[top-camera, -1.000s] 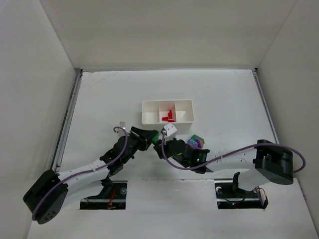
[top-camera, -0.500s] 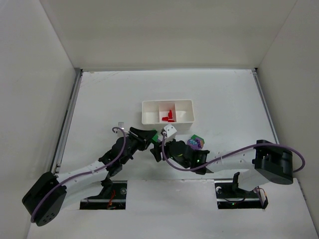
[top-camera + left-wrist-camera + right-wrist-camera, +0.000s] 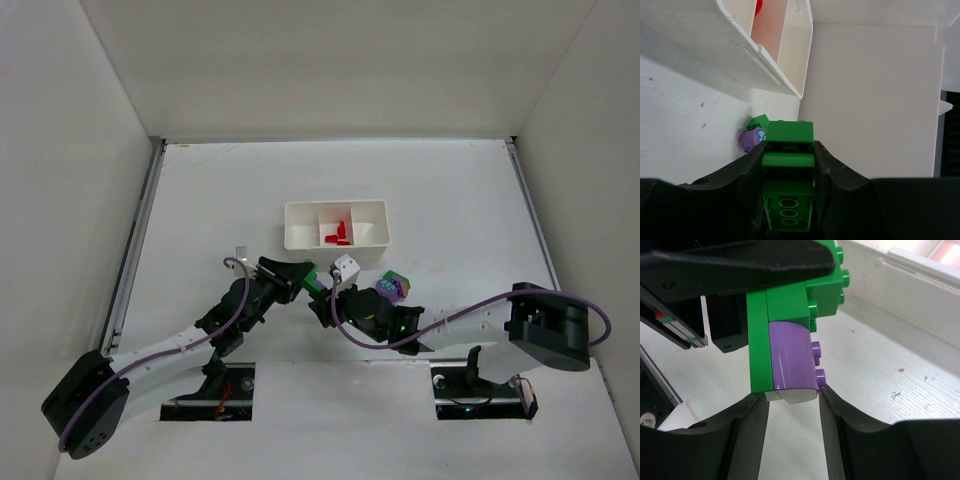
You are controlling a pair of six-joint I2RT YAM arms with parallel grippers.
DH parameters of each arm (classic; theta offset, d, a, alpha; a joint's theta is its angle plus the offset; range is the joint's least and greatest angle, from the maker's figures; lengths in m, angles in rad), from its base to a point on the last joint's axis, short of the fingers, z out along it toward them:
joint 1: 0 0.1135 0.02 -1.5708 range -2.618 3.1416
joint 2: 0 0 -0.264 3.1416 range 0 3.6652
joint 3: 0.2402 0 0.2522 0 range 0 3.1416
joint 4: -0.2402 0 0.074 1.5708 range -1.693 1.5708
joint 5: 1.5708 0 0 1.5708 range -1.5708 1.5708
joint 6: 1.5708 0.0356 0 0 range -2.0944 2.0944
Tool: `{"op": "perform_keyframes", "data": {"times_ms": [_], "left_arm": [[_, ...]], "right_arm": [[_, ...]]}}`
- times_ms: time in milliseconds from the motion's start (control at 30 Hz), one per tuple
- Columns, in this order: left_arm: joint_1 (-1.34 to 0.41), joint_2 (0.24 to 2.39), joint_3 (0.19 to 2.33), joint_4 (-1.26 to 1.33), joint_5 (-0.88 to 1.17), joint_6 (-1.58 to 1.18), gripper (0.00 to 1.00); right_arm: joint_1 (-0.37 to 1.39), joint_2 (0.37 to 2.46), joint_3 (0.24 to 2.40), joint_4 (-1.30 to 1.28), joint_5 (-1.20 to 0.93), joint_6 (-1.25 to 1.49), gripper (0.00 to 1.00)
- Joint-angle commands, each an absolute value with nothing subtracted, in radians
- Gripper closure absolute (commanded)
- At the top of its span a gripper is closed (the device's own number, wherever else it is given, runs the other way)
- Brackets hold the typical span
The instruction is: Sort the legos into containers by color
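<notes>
Farther from tray [image 3: 300, 241] than before: left pincer [image 3: 788, 151] clamped on green lego [image 3: 788, 139], right pincer [image 3: 792, 398] open at purple lego [image 3: 792, 362]

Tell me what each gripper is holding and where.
Only the left gripper holds the joined lego cluster. The left gripper clamps the green bricks by their sides; the right gripper is open at the near end of the purple piece attached to them.

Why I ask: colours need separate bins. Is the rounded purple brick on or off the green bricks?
On: in the right wrist view the rounded purple plastic brick sits flush against the green plastic bricks.
</notes>
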State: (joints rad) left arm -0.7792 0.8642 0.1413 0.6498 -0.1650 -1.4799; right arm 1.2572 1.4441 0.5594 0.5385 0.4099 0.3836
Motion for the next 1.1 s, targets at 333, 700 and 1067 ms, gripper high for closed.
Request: {"op": "perform_keyframes", "data": {"times_ms": [333, 700, 1067], "left_arm": [[-0.783, 0.838, 0.120, 0.721, -0.121, -1.519, 0.85], [-0.728, 0.779, 0.107, 0.764, -0.028, -1.658, 0.85], [-0.743, 0.773, 0.117, 0.756, -0.017, -1.667, 0.85]], "right_arm": [[1.236, 1.405, 0.537, 0.667, 0.410, 0.357, 0.48], [1.237, 1.371, 0.531, 0.738, 0.423, 0.311, 0.55], [1.248, 1.316, 0.500, 0.739, 0.469, 0.281, 0.62]]}}
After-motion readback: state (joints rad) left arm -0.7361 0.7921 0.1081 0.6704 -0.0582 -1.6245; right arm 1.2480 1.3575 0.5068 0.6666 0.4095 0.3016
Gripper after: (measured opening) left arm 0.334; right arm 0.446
